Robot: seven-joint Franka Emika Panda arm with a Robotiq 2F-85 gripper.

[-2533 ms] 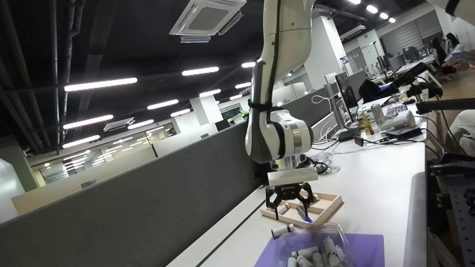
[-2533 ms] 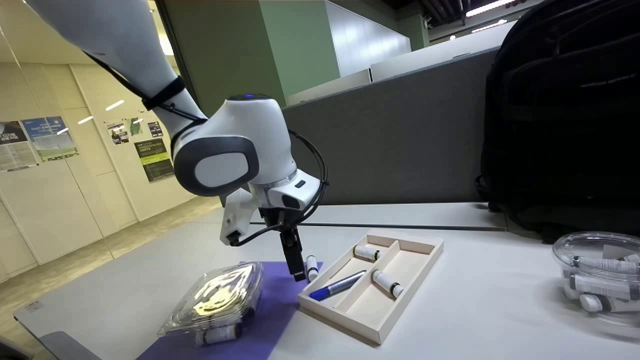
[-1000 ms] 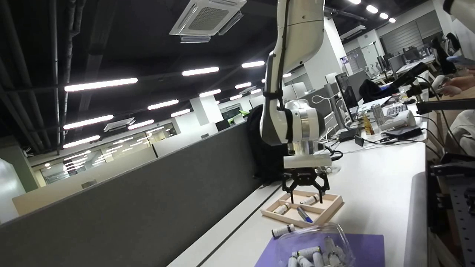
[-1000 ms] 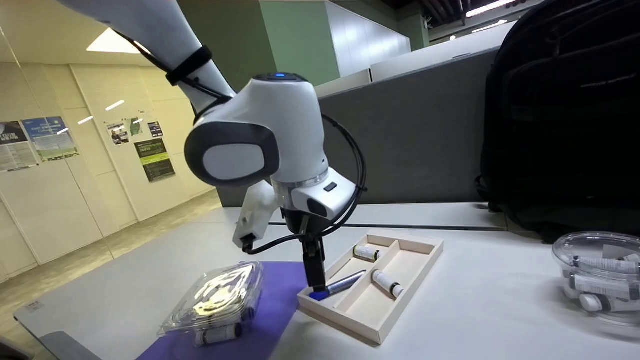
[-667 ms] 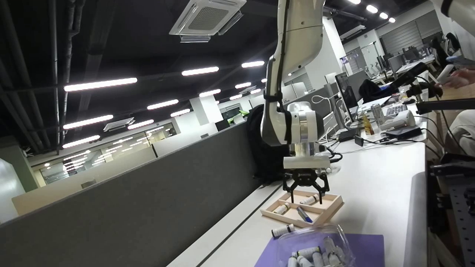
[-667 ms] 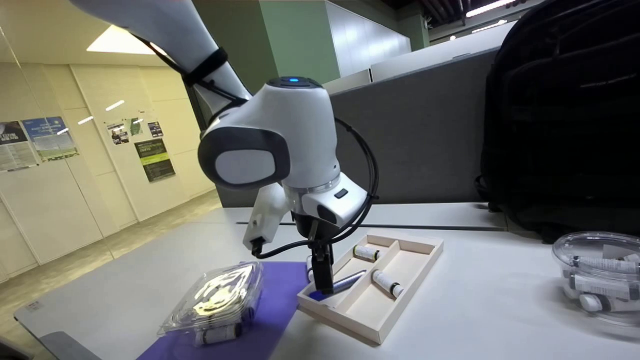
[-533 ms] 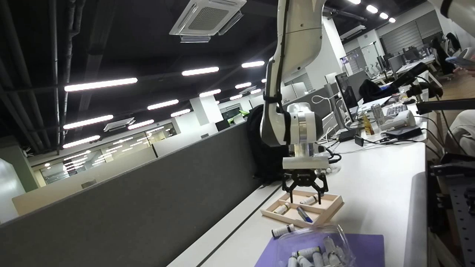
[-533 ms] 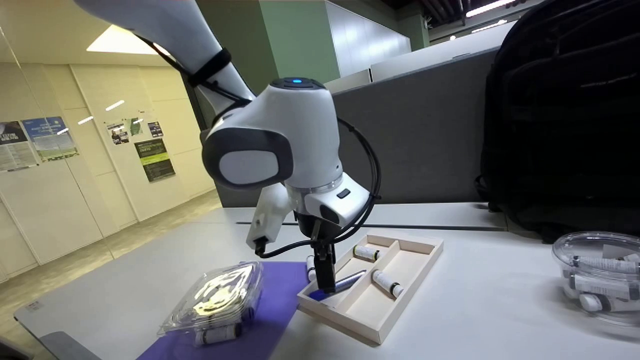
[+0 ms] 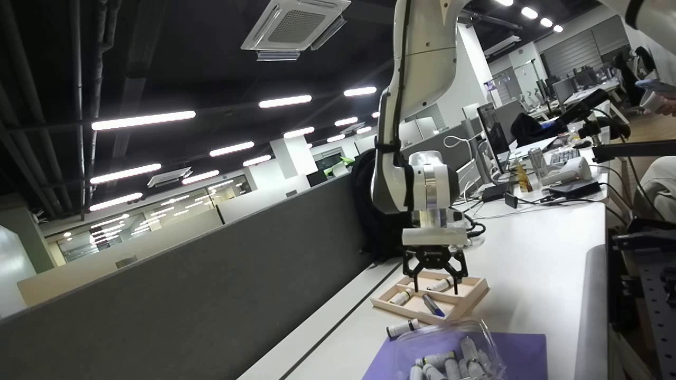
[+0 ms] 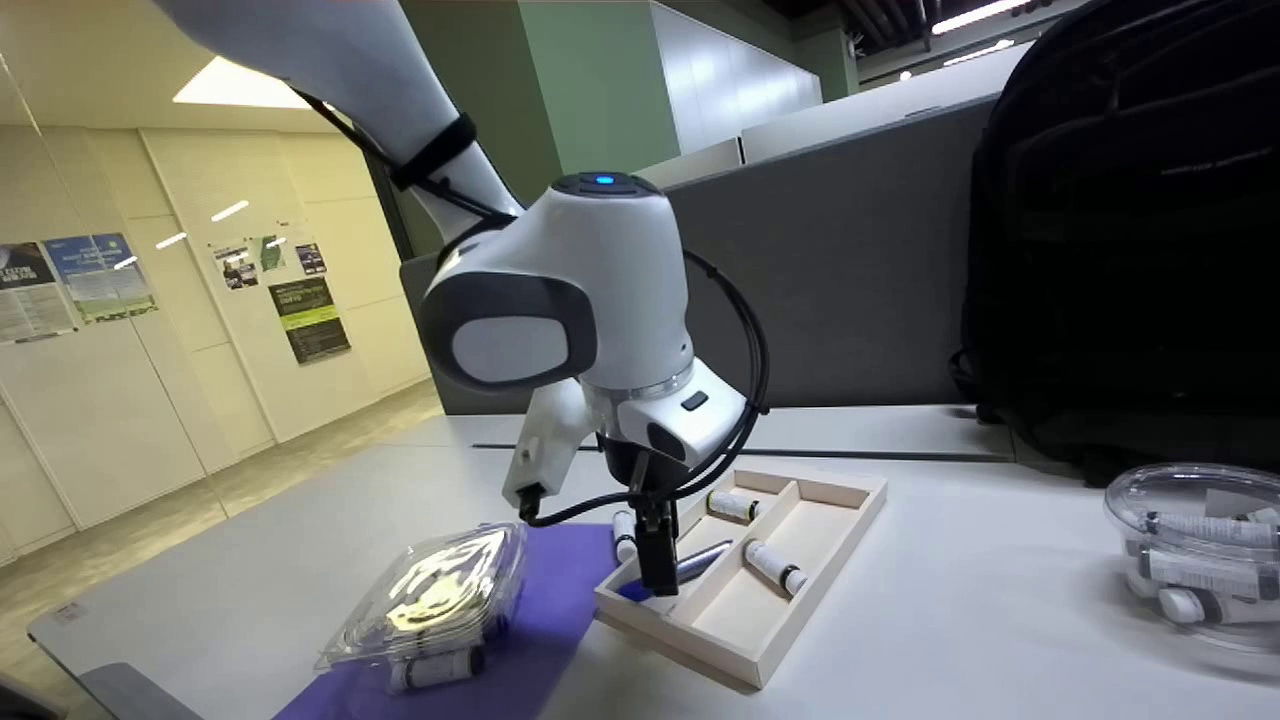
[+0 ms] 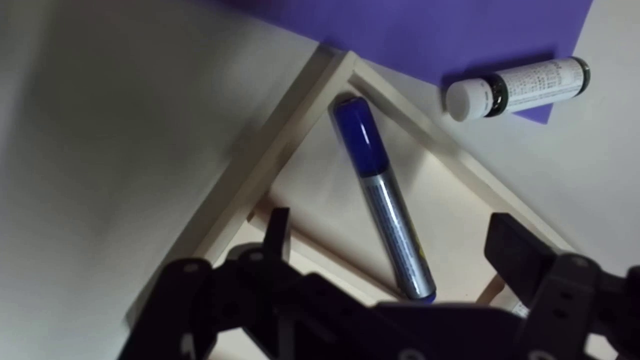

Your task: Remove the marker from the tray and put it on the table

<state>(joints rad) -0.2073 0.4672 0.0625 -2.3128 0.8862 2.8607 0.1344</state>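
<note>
One clear box sits at left on the purple mat in an exterior view. Next, I see the gripper, spread wide and holding nothing, over the wooden tray; the blue-capped marker lies inside, near left. At right, a round tub stands on the white table.

White table carries 1 tray, 1 purple mat, 1 tub.

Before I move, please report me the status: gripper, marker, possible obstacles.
Gripper open over tray, holding nothing. Marker lying ungrasped in tray. Rim and divider close; could catch fingertips on descent.
</note>
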